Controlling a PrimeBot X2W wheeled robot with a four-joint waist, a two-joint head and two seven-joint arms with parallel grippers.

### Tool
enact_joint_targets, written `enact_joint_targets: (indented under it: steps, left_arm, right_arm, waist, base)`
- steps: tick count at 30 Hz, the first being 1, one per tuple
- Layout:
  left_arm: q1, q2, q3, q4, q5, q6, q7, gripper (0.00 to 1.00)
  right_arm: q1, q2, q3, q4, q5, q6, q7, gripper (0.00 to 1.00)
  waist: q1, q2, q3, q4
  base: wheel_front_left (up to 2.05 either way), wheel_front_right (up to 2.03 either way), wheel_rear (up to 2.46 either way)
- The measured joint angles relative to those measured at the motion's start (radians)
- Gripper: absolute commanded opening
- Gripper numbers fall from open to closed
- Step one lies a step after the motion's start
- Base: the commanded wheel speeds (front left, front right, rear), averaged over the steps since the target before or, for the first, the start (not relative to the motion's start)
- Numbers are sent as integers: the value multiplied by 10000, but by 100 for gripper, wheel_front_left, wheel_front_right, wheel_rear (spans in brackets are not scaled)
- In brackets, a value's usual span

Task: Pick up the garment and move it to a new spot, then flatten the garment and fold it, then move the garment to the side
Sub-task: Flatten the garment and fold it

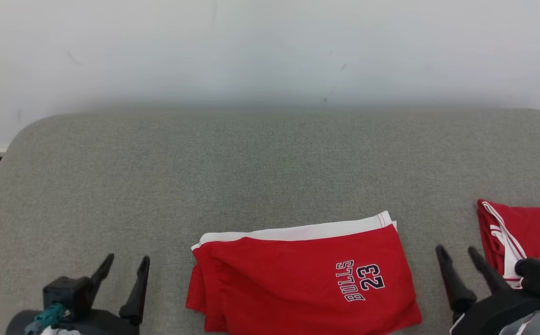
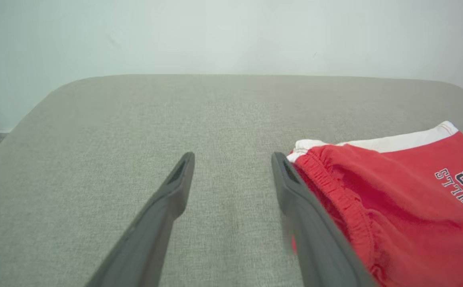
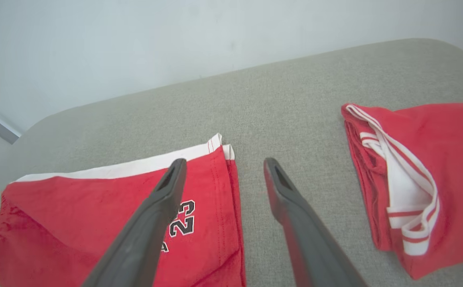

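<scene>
- The wall (image 1: 270,46) is pale and plain. It stands behind the far edge of the surface.
- The surface (image 1: 270,163) has a grey woven covering and rounded far corners. It carries two garments.
- The shorts (image 1: 297,279) are red and folded into a flat rectangle. They lie at the near middle of the surface, between the two pincers. A white band runs along the far edge. The gathered waistband is at the robot's left end and the hem is at its right end.
- The second garment (image 1: 530,228) is red with white striped trim and is folded. It lies at the near right of the surface, apart from the shorts, with bare covering between them.
- The left pincer (image 1: 128,257) is at the lower left of the head view. Its fingers (image 2: 295,191) are spread wide with nothing between them. In the left wrist view, one finger lies just beside the waistband end; contact cannot be told.
- The right pincer (image 1: 456,250) is at the lower right of the head view, spread wide and holding nothing. In the right wrist view, one finger crosses the hem end of the shorts and the other crosses bare covering.
- The print (image 1: 360,280) reads "BULLS 23" in dark, white-edged characters. It sits near the hem end and runs sideways.
</scene>
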Motion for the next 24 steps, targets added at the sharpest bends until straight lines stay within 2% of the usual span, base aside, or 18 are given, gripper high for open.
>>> enact_joint_targets:
  steps: [9, 13, 18, 24]
  left_arm:
    - [448, -445, 830, -757, 382, 54, -809, 100]
    - [925, -1028, 1808, -767, 740, 54, -1070, 100]
    - [1452, -1490, 2399, -769, 976, 54, -1187, 100]
    - [1608, -1699, 2571, -901, 1285, 54, -1227, 100]
  right_arm:
    - [-201, 259, -520, 378, -435, -109, -1745, 100]
    - [-203, 341, -570, 556, -445, -113, -2270, 100]
    - [-295, 374, -456, 965, -456, 69, -2700, 100]
    - [-352, 405, -339, 1143, -476, 245, -2986, 100]
  waist:
    - [0, 0, -388, -167]
    - [0, 0, -513, -317]
    - [0, 0, -645, -522]
    - [1, 0, -755, -675]
  base:
    - [0, 0, 0]
    - [0, 0, 0]
    - [0, 0, 0]
    - [0, 0, 0]
